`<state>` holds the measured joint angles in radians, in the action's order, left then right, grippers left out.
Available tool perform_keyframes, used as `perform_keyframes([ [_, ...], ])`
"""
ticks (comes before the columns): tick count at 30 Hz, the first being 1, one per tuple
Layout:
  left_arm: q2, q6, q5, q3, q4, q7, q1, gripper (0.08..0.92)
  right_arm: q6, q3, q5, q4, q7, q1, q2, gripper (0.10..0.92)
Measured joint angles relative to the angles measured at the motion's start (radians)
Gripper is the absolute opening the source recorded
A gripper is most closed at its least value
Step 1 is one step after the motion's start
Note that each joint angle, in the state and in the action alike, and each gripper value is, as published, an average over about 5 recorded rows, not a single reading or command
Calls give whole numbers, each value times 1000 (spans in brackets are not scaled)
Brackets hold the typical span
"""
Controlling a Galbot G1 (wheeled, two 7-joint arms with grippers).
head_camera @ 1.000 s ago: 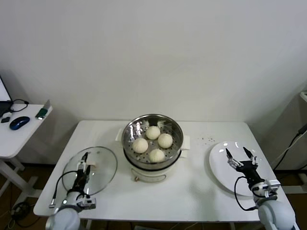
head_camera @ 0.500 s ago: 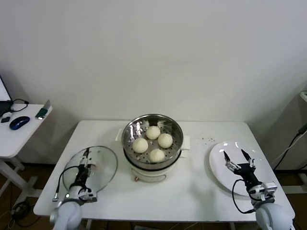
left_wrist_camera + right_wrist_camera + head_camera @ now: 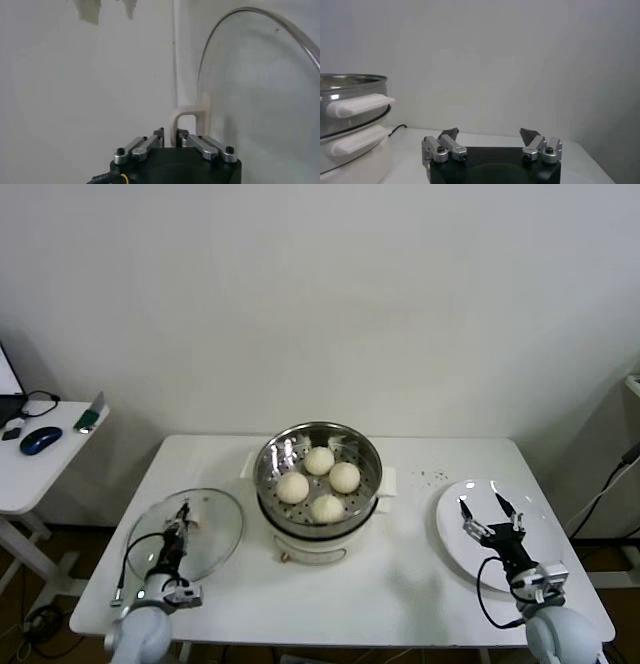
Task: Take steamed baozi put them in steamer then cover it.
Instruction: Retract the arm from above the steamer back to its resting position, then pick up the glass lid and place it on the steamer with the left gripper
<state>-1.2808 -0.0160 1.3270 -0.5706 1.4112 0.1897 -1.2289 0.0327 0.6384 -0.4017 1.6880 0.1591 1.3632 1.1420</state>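
The steamer [image 3: 372, 459] stands mid-table on its white base, uncovered, with four baozi [image 3: 319, 460] on its perforated tray. It also shows in the right wrist view [image 3: 350, 125]. The cover [image 3: 215, 529], a clear glass lid, is at the table's left front. My left gripper [image 3: 181, 524] is closing on the cover's cream-white handle [image 3: 190, 115], with the jaws [image 3: 170, 132] around one leg of it. My right gripper [image 3: 490, 517] is open and empty over the white plate [image 3: 455, 524]; in its wrist view [image 3: 489, 132] nothing is between the fingers.
The white table [image 3: 400, 584] holds the empty plate at the right front. Dark specks [image 3: 432, 476] lie behind the plate. A side table with a blue mouse [image 3: 40, 440] stands at the far left.
My right gripper has drawn back toward me and a little left over the plate, still open. My left gripper and the cover shifted slightly at the left front.
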Motion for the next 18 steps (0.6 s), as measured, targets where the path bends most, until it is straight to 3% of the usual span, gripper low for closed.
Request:
perform_keyframes([
  [5,13,-12,-18,0,30,4,-14,144,4,0,8,-6,1,-8,-1,823],
  [18,65,-163,-61,7,277,27,-135,146,3,-13,13,-25,1,-34,-24,823],
])
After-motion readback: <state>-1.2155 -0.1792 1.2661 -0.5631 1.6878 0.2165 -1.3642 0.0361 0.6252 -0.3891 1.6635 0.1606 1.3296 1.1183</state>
